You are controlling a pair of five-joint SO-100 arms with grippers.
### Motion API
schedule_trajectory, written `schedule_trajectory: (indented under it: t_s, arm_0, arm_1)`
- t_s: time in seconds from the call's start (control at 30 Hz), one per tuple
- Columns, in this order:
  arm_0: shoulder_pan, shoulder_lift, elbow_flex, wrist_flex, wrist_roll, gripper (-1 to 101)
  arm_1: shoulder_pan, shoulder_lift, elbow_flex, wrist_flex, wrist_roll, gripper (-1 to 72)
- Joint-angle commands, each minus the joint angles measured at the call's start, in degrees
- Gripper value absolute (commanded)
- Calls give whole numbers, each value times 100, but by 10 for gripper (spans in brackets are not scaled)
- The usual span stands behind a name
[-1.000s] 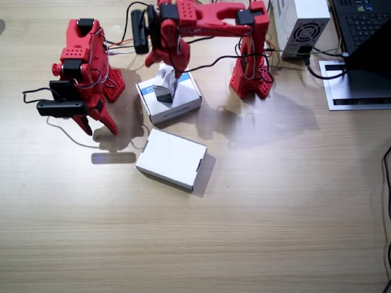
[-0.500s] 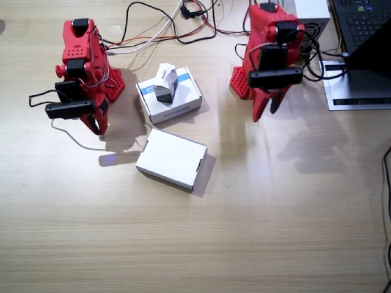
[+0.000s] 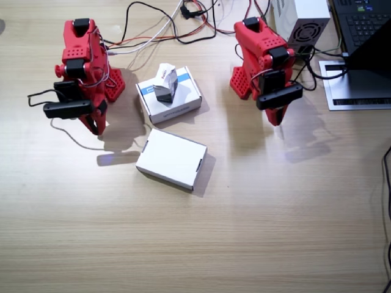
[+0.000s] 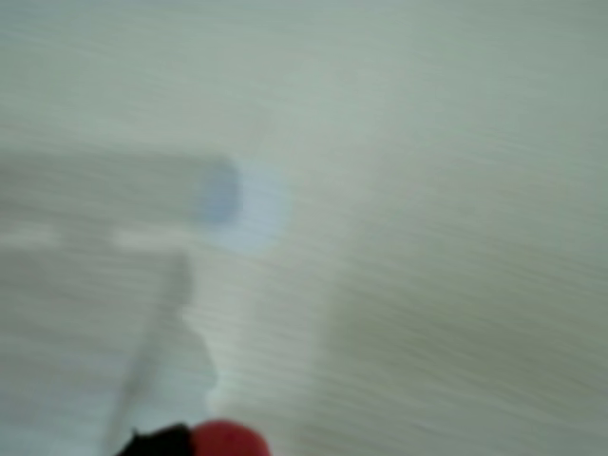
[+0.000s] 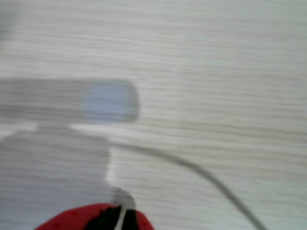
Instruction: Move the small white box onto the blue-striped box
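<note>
Sitting tilted on blue-striped box (image 3: 169,94) near counter's far edge: small white box (image 3: 165,82). Looking light, crushable; gripping grey sides. Hanging clear: both hands; opening cannot be told.

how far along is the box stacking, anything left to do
Done, by the look of it: the small white box sits on top of the blue-striped box, tilted rather than flat. Nothing is in hand: the left gripper and right gripper both hang folded by their bases, away from the boxes. Nothing seems left.
</note>
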Motion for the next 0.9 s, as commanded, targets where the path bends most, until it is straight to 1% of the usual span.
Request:
schedule_trajectory:
  t_s: [0.0,0.17,0.2,0.27,0.33,0.37,0.53,0.6,0.87]
  arm_0:
    - [185,176,35,-62,44,13]
    - [176,176,44,-70,158,0]
    - [176,176,44,-123,79,12]
    - [264,176,26,-105,-18,2]
    - [404,176,0,-88,-114,7]
    - [466,176,0,-44,-26,0]
    - [97,176,44,-35,79,0]
    - [88,176,44,-35,-202,18]
    - [88,176,44,-35,-229,19]
  arm_1:
    - [290,149,-62,158,-193,2]
    - [694,149,-62,176,-290,2]
    - [694,149,-62,167,-229,2]
    - [721,149,-62,158,-185,2]
    - [756,149,-62,167,-229,2]
    - [773,149,-62,167,-281,2]
    - [773,149,-62,176,-325,2]
    - [773,149,-62,176,-325,2]
    - [773,149,-62,176,-334,2]
